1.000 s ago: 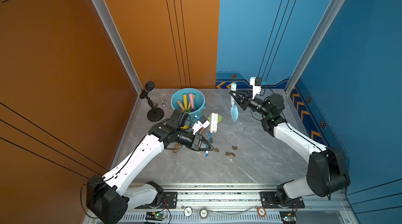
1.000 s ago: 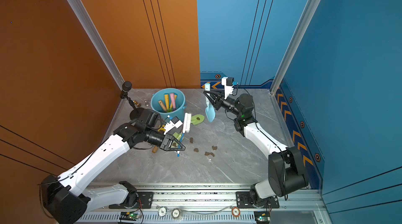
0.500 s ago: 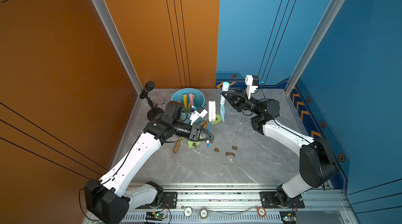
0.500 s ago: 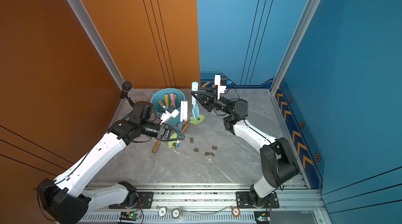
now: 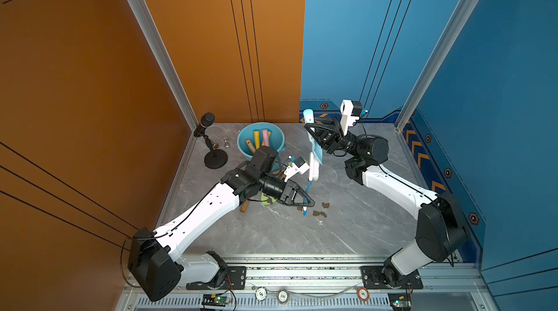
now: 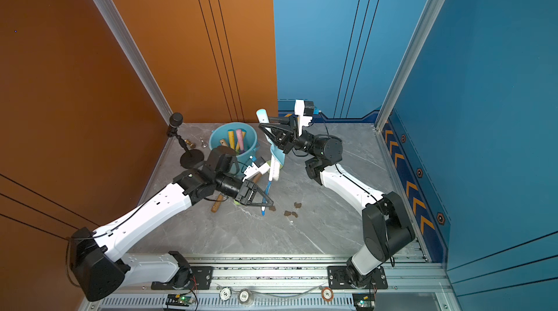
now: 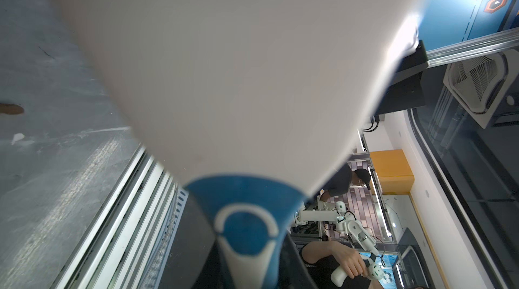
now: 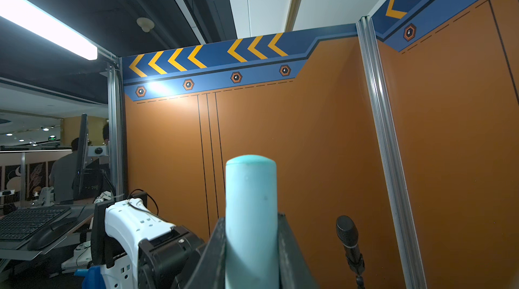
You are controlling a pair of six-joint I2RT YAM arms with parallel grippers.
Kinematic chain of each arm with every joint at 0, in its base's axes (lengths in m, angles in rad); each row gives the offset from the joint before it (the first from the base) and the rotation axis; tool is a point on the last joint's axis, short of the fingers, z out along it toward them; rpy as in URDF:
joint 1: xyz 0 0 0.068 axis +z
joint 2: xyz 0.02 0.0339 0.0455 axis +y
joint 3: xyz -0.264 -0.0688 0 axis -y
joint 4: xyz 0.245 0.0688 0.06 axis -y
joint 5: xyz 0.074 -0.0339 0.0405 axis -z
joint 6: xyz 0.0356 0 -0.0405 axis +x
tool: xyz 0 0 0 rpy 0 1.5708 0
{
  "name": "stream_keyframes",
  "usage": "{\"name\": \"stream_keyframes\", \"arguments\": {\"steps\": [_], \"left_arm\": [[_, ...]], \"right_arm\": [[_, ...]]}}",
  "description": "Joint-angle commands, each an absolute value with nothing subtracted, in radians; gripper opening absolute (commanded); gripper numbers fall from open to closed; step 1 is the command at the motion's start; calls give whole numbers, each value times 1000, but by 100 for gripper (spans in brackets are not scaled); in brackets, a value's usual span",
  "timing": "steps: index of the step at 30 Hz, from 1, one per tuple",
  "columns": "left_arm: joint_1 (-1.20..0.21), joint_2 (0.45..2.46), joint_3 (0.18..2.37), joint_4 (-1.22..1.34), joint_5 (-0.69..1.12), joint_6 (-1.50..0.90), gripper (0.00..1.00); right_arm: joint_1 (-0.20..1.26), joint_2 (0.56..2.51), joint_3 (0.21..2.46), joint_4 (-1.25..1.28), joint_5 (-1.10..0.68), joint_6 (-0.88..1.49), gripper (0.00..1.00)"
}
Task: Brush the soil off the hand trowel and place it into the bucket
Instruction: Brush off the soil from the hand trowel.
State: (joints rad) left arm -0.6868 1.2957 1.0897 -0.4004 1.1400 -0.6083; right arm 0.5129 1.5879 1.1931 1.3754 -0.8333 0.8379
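We are clamping our right gripper (image 5: pixel 310 130) tight on the handle of the light-blue hand trowel (image 5: pixel 317 154), holding it upright, blade down, just beside the bucket (image 5: pixel 243 150). Our left gripper (image 5: pixel 306 201) is pinching the brush (image 5: pixel 314 167) by its blue handle, white head overlapping the trowel blade in both top views. The soil (image 5: pixel 319 213) is lying in lumps on the table (image 5: pixel 347 228) near the left gripper.

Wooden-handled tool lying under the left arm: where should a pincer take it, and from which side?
I would take the wooden handle near its free end, from straight above, jaws across it. It lies flat on the table, and only that end shows clear of the left arm.
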Motion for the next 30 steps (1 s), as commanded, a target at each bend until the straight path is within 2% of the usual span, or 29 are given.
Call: {"name": "stream_keyframes", "arguments": {"steps": [1,12,20,27,30], "left_arm": [[-710,1297,1045,-294,1139,-643,0],[-549,1092,1023,-129,1104,-853,0],[-627,1136,1126,-124,1096,-863,0],[-714,1229,1037,153,1098,-1003,0],[-765,1266,998,164,1097,-988,0]], "right_arm": [[522,1565,1226,1419,-808,822,1],[507,1546,1224,1409,-822,821,1],[547,1587,1270,1413,-823,822,0],[554,1577,1285,1417,-805,814,0],[553,1582,1292,1416,-785,808,0]]}}
